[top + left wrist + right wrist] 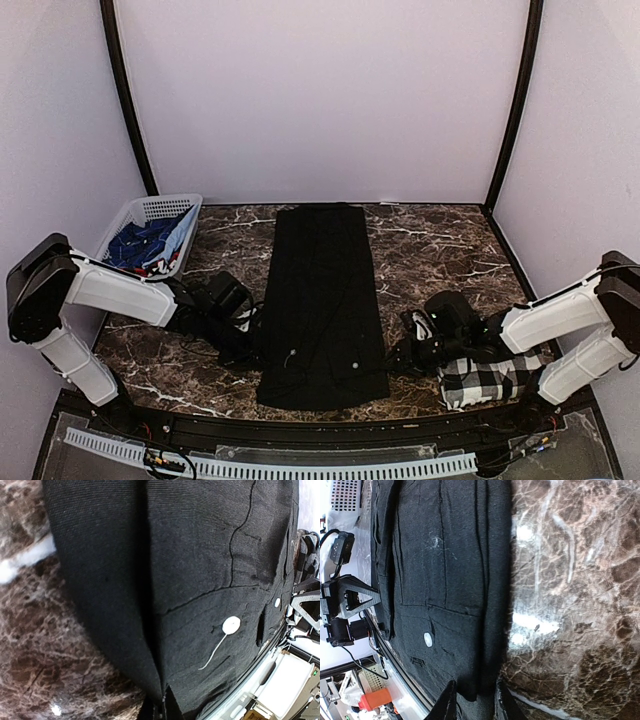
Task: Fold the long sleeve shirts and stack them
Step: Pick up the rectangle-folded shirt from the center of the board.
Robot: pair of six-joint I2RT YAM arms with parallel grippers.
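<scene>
The left gripper (247,345) is clamped on the left edge of the plain black cloth button-up shirt (320,290), near its hem. The right gripper (474,686) stands part-open astride the right edge. The shirt lies as a long strip down the middle of the dark marble table (440,250), with bare stone on both sides. A folded black-and-white checked shirt (490,380) sits at the near right corner, and a white plastic lattice basket (150,208) at the far left.

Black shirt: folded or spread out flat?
Partly folded: the black shirt lies as one long narrow strip, no sleeves sticking out, not yet folded crosswise.
</scene>
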